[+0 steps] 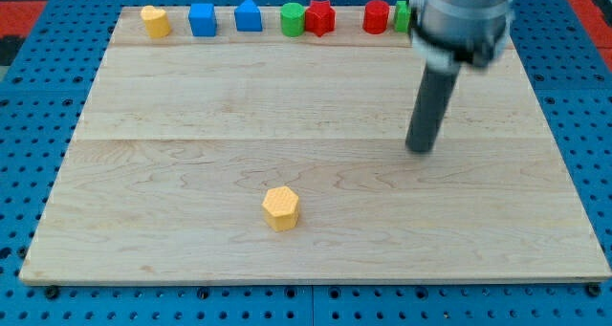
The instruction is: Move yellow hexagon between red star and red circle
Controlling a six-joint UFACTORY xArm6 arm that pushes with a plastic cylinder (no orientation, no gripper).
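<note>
The yellow hexagon (pixel 281 207) lies alone on the wooden board, low and a little left of centre. The red star (pixel 320 18) and the red circle (pixel 376 16) stand in the row along the view's top edge, with a gap between them. My tip (pixel 420 150) rests on the board right of centre, well to the right of and above the hexagon, and below the red circle. It touches no block.
Along the view's top also stand another yellow block (pixel 155 21), a blue cube (pixel 202 20), a blue house-shaped block (pixel 248 15), a green circle (pixel 292 20) against the red star, and a green block (pixel 403 16) partly hidden behind the arm. The board (pixel 172 173) lies on blue pegboard.
</note>
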